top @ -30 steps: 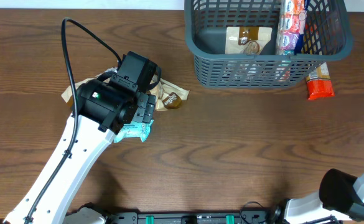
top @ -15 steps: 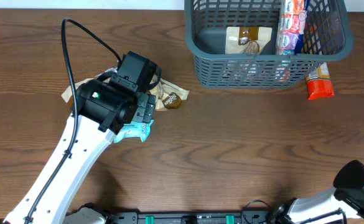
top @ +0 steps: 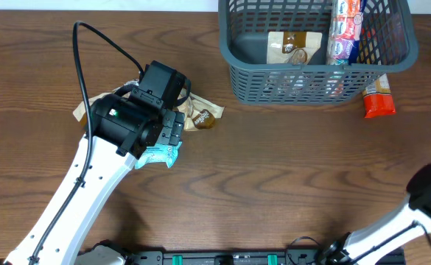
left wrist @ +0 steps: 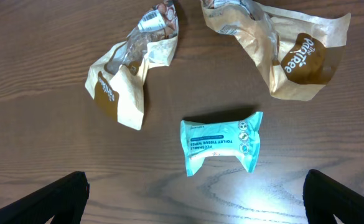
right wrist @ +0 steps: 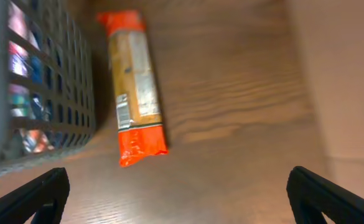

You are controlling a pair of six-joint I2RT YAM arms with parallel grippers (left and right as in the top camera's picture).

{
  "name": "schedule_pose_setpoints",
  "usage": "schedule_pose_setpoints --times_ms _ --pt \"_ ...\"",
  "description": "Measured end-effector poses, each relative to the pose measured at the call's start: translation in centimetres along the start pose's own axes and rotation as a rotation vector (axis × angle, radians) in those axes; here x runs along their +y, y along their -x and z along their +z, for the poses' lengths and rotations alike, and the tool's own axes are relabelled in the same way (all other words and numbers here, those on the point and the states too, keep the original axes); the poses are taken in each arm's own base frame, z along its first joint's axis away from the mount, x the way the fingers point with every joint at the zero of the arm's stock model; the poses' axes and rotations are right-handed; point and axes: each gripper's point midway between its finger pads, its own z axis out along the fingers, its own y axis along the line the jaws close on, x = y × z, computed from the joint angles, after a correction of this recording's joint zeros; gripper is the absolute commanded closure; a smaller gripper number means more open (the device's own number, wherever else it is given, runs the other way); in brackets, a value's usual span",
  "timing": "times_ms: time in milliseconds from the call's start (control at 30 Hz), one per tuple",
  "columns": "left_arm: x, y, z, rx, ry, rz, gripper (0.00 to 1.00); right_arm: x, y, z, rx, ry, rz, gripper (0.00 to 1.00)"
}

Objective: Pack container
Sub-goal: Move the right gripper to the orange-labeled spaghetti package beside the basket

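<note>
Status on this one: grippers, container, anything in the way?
Left gripper open over teal wipes packet. Right gripper open near orange packet beside container. Container partly filled. Nothing blocking.

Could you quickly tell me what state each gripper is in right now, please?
Left gripper: open, holding nothing, above the teal wipes packet.
Right gripper: open, holding nothing, near the orange-ended packet.

Two crumpled tan packets (left wrist: pixel 122 87) and a teal wipes pack (left wrist: pixel 222 142) lie at nine o'clock on the wooden table (top: pixel 289 177) — an orange-ended packet (top: pixel 379 99) at three.
</note>
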Motion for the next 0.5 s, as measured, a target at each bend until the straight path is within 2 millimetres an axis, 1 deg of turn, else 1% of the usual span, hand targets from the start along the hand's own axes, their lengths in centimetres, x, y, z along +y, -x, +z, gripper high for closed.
schedule_pose_setpoints --times_ms 100,200,333,433,500 --pt "0.0 0.0 0.0 0.000 0.000 0.000 0.01 -0.4 -1.1 4.3 0.057 0.059 -0.005 0.01" --pt "0.0 0.0 0.0 0.000 0.000 0.000 0.02 -0.5 -2.3 7.8 0.108 0.099 -0.009 0.01" --pt "0.0 0.0 0.0 0.000 0.000 0.000 0.01 0.2 -3.3 11.3 0.158 0.139 -0.025 0.01" --pt "0.0 0.0 0.0 0.000 0.000 0.000 0.01 1.0 -3.7 13.6 0.180 0.164 -0.046 0.01" --pt "0.0 0.0 0.0 0.000 0.000 0.000 0.01 1.4 -3.7 15.0 0.183 0.166 -0.064 0.01"
